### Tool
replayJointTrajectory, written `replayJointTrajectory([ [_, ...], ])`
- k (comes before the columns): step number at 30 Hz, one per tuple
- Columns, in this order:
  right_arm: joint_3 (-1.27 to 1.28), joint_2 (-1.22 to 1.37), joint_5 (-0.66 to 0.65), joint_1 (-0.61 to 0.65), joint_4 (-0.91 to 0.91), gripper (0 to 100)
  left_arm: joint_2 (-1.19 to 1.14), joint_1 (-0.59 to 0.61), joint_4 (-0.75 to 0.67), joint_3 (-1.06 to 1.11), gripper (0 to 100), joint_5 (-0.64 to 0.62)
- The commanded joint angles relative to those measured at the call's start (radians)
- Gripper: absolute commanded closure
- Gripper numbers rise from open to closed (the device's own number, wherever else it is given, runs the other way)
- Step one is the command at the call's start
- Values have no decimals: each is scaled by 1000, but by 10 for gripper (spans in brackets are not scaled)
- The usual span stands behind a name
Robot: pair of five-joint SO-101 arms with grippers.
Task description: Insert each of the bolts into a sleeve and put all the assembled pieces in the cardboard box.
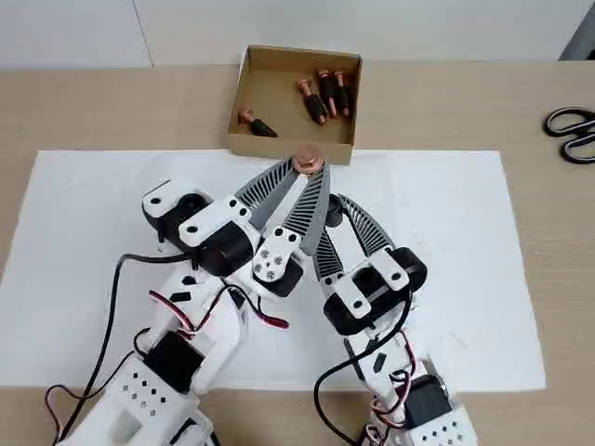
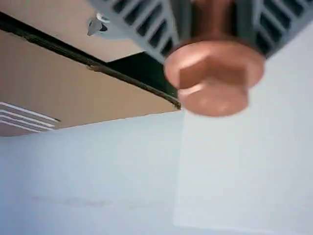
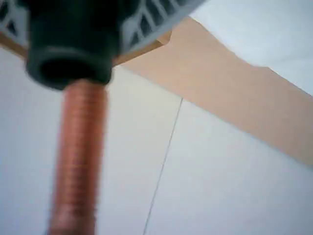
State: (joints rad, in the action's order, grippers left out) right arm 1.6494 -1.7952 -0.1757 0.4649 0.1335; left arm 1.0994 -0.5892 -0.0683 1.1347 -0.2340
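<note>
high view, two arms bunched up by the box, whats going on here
The left tool grips a copper bolt just behind its head, and the right tool holds a black sleeve. They meet over the white sheet, just in front of the cardboard box. The bolt's threaded shaft sits at the rim of the sleeve's mouth, not yet inside. Four assembled pieces already lie in the box.

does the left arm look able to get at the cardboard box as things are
Probably yes: the left gripper hangs by the near wall of the cardboard box, nothing between. But it is shut on a bolt whose shaft meets the sleeve in the right gripper, which may hold it back.
</note>
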Motion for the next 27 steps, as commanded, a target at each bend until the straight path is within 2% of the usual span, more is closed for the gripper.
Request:
replayJointTrajectory([
  [1,-21,-19,2,-7,-25,995,14,-25,-38,-4,994,11],
  [12,-18,-19,3,-4,-18,995,14,-41,-52,10,994,72],
  [18,-18,-19,3,-4,-18,995,12,-40,-106,13,994,75],
  [27,-18,-19,3,-4,-18,995,14,-46,-109,79,994,77],
])
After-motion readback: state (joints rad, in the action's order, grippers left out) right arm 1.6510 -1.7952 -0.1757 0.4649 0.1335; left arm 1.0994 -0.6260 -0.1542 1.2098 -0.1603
